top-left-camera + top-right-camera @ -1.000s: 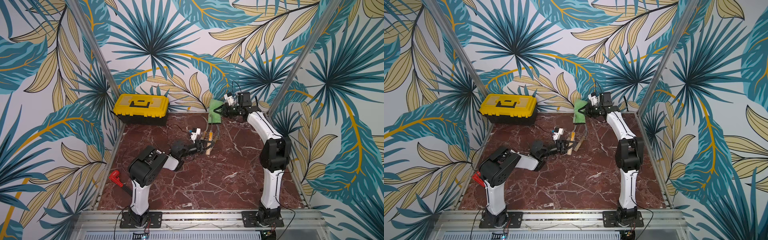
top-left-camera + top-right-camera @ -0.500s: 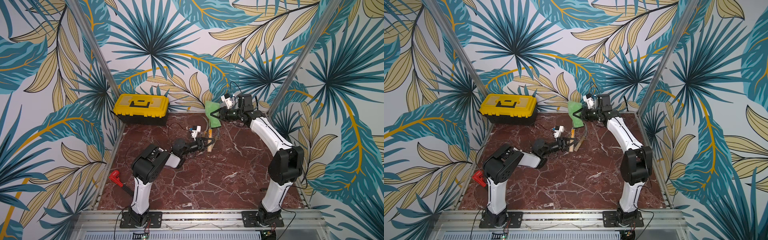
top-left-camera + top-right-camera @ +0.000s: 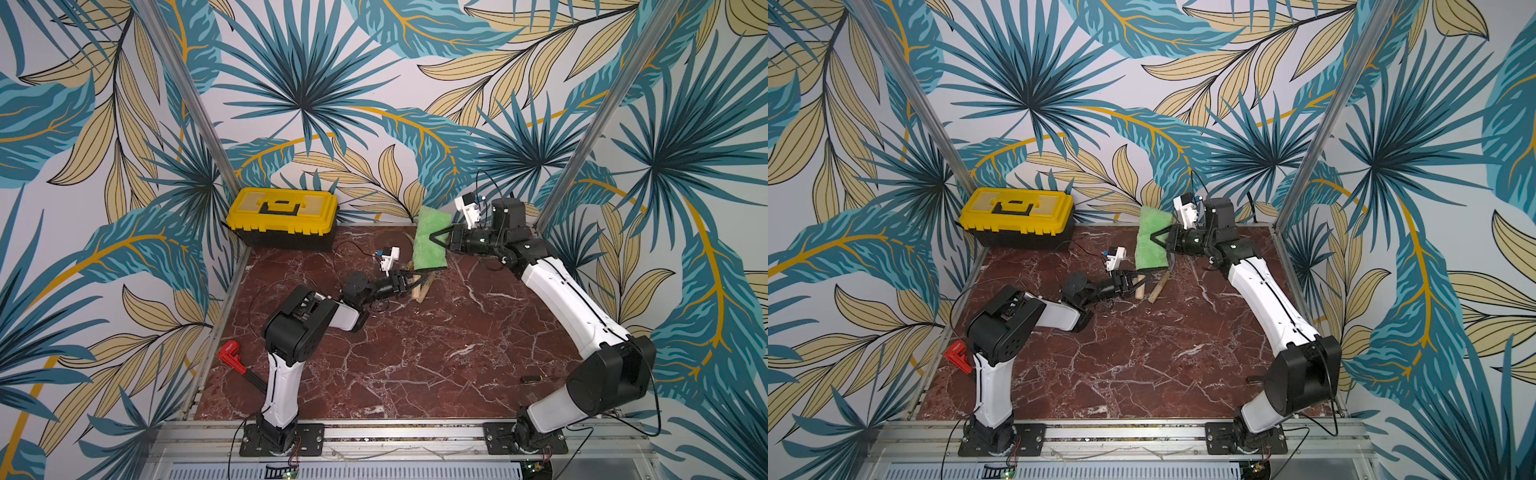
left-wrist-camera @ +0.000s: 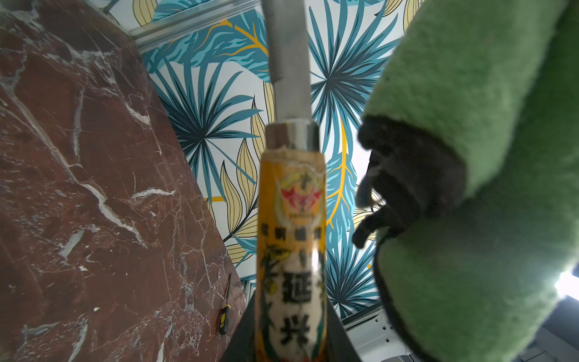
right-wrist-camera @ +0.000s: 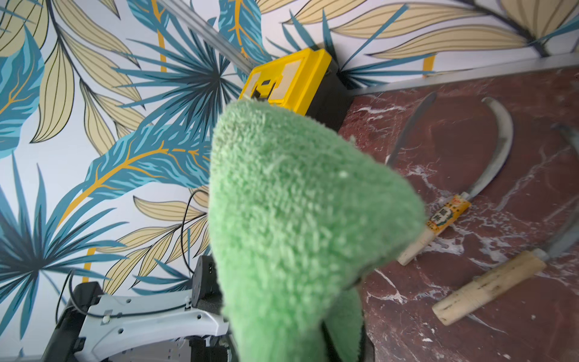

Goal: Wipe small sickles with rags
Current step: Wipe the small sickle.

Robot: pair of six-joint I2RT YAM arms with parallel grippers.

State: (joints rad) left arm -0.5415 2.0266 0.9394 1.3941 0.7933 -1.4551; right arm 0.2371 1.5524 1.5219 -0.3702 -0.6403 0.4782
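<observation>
Two things had changed within the last second. The right gripper (image 3: 434, 241), pinched shut on the green rag (image 3: 428, 259), had swung off the back wall and brought the cloth forward, with its arm leaning out wider from the base. The left gripper (image 3: 413, 279), clamped on the handle of one sickle (image 4: 291, 225), had shifted a little to meet it.

In the left wrist view the rag hung just beside the grey blade, but we could not tell whether they touched. We judged that the wiping of this blade was already under way. The other two sickles (image 5: 451, 213) lay side by side on the marble table (image 3: 415, 353), untouched, so most of the job remained.

As for writing, the held handle wore an orange label with a red crest-like emblem, a row of small dark marks and two large dark Chinese characters, all too blurred for us to read with confidence. One lying sickle carried the same kind of label, too small to read, and its neighbour's handle was bare wood. We saw no writing on the yellow toolbox (image 3: 282, 216).
</observation>
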